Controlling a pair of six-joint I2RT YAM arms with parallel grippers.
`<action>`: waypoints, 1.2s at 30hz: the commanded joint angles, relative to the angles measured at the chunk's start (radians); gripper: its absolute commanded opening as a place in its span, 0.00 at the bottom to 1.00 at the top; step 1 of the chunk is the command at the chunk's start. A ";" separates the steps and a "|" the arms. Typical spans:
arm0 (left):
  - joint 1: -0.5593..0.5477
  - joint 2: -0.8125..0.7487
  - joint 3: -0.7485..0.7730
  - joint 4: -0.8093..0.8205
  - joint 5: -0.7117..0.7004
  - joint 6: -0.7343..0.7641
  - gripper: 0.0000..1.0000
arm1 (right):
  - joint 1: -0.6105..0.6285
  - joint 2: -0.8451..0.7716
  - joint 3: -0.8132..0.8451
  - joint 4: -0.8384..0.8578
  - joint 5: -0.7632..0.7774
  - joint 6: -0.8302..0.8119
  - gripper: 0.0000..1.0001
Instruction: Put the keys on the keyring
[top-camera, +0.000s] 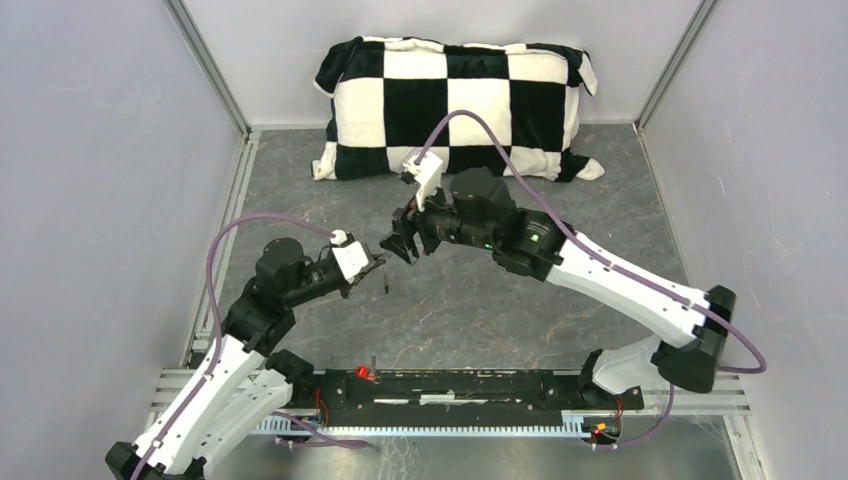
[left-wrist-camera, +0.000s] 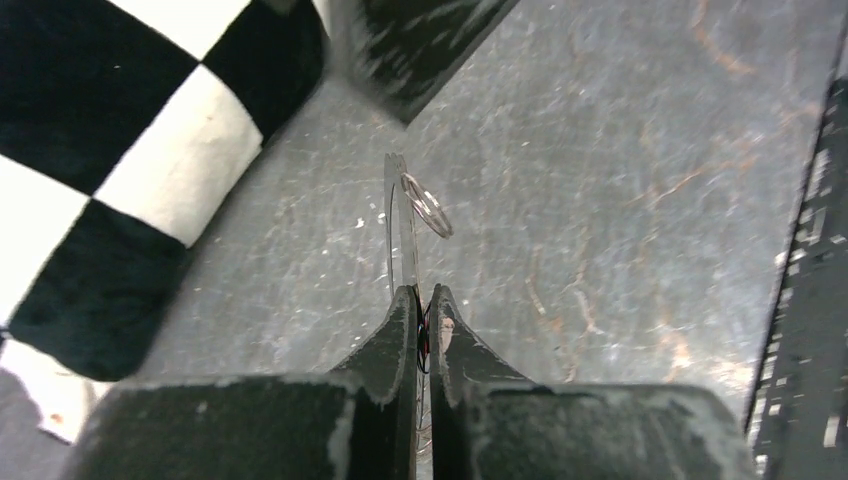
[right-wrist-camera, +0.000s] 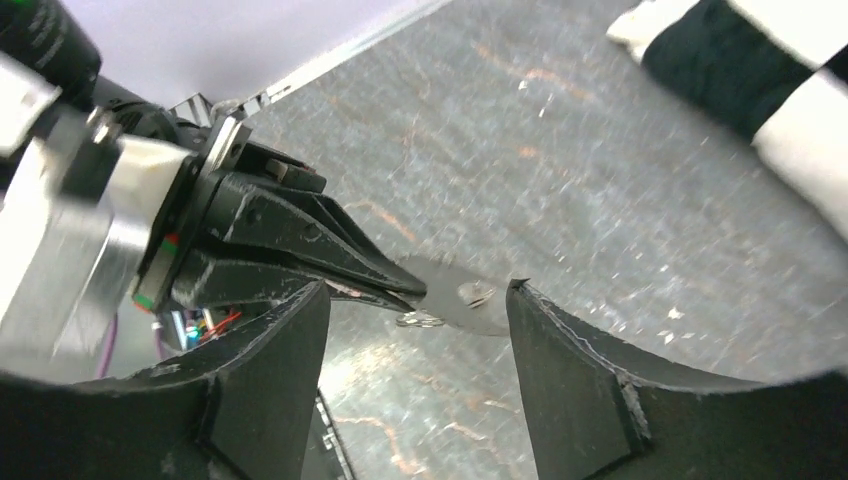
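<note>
Two robot arms meet in the air above the middle of a grey, marbled surface (top-camera: 480, 320). A black-and-white checked cushion (top-camera: 455, 105) lies along its far edge. The left gripper (left-wrist-camera: 422, 296) has its jaws pressed together on a key (left-wrist-camera: 401, 235), a thin flat grey metal piece that sticks out past the fingertips, clear of the surface. A small wire ring, apparently the keyring (left-wrist-camera: 428, 206), sits at the key's outer end, touching it. Whether the ring passes through the key's hole or only rests against it cannot be told. The right gripper (right-wrist-camera: 416, 290) has its jaws apart, both fingers still short of the key, not clamped on it. A small red object (top-camera: 365, 374) lies at the near edge by the left arm's base. It may be the second key, but it is too small to tell. Judging from this, one key is at or on the ring, and a second is not yet joined to it.
</note>
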 joint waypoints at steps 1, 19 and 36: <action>0.002 0.010 0.105 0.030 0.097 -0.216 0.02 | -0.004 -0.156 -0.106 0.131 0.026 -0.209 0.73; 0.004 0.101 0.257 0.031 -0.036 -0.609 0.02 | 0.187 -0.383 -0.579 0.744 0.244 -0.669 0.62; 0.003 0.042 0.233 0.025 -0.030 -0.698 0.02 | 0.230 -0.206 -0.561 1.018 0.334 -0.809 0.46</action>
